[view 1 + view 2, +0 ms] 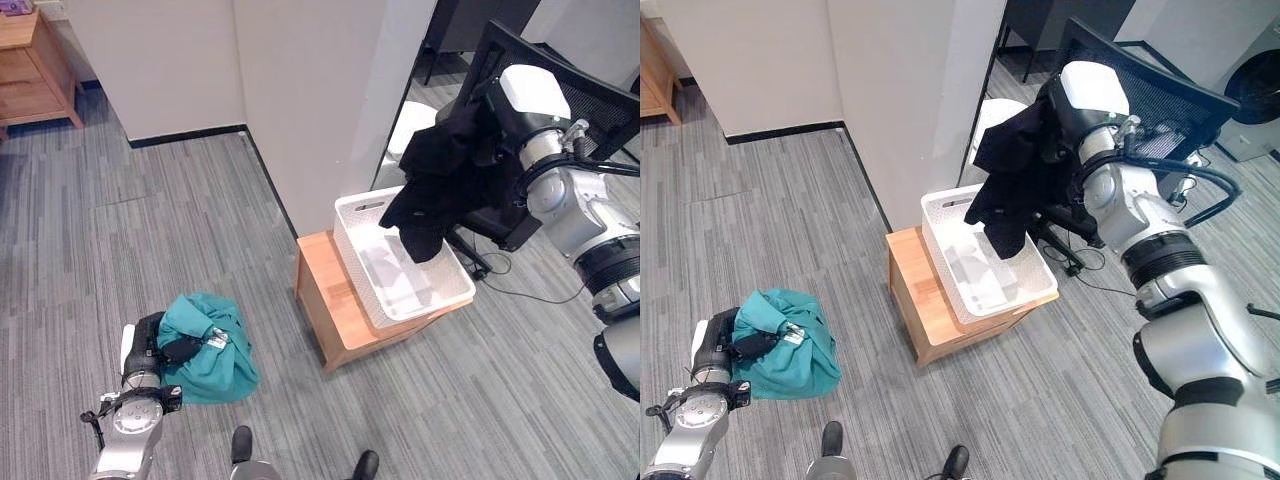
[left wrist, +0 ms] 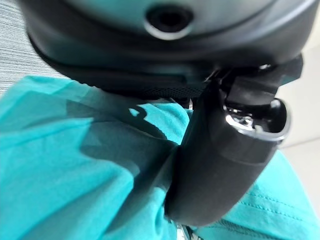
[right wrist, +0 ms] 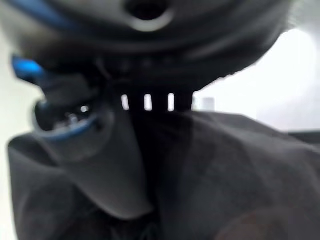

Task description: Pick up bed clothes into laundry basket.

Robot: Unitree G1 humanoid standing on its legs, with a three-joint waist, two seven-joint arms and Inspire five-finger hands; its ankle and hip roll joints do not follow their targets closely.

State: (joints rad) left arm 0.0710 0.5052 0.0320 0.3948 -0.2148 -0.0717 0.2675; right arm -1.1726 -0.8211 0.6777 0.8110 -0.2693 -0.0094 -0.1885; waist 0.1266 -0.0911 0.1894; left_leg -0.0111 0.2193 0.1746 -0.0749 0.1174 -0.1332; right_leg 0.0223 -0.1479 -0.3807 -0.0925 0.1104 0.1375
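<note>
hiding right hand (image 3: pixel 85 145) fingers: black garment (image 1: pixel 440 185)

Black garment (image 1: pixel 440 185) of soft matt cloth, teal garment (image 1: pixel 210 345) of creased matt cloth with stitched seams, laundry basket (image 1: pixel 455 285) of white smooth plastic with slotted walls, low table (image 1: pixel 330 300) of light smooth wood, floor (image 1: pixel 150 230) of grey striped matt carpet

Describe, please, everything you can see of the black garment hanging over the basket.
The black garment looks like soft, dark, crumpled fabric. It hangs bunched from the right hand, which grips its upper part, and its lower end dangles over the white laundry basket on the low wooden stand.
</note>
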